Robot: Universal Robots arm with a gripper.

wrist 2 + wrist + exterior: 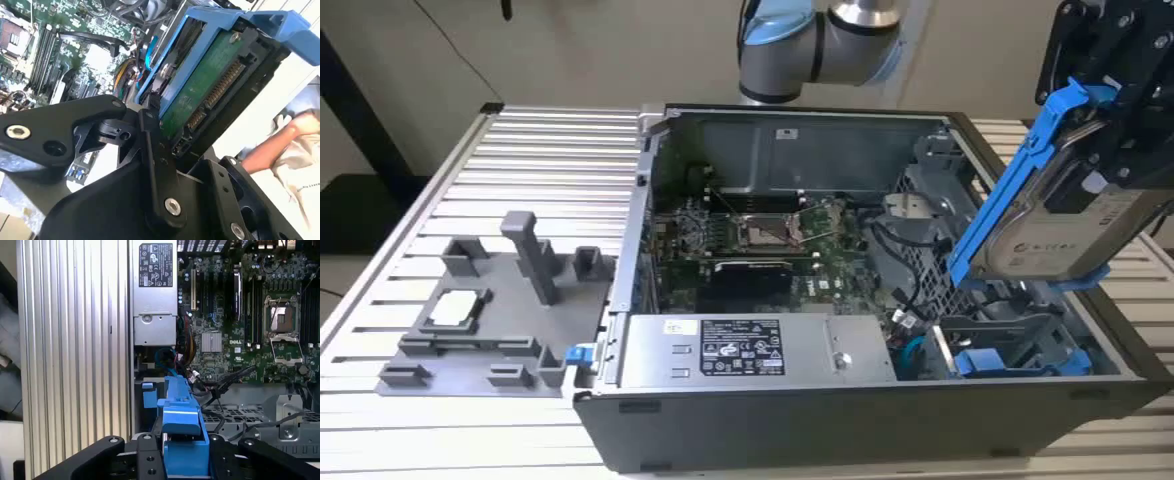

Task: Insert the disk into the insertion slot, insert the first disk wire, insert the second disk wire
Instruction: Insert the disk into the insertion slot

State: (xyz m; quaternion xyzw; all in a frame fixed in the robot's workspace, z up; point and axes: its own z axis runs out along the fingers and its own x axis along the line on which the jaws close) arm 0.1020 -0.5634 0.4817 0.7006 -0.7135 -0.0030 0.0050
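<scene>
- Fingers [144,456], black and jointed, are clamped on the disk [1047,235], a flat silver-grey hard drive with a white label, framed by a bright blue plastic carrier. In the first wrist view one finger stands at each side of the carrier's blue end.
- In the exterior view the disk hangs steeply tilted over the end of the open grey computer case [854,425] on the exterior view's right, with its label towards the camera.
- The insertion slot [998,335], a narrow bay of a grey sheet-metal cage in that end of the case, lies below the disk's lower end. The disk is outside it.
- The second wrist view shows the disk's green circuit-board underside and its row of connector contacts, uncovered.
- Inside the case lie a green motherboard [761,240] and a grey power-supply box with a white-and-black sticker [740,350], both well apart from the disk.
- The case stands on a ribbed aluminium worktop [520,150]. Beside it, on the exterior view's left, sits a grey fixture plate with upright posts [494,300].
- A person's forearm [275,147] shows beyond the disk in the second wrist view.
</scene>
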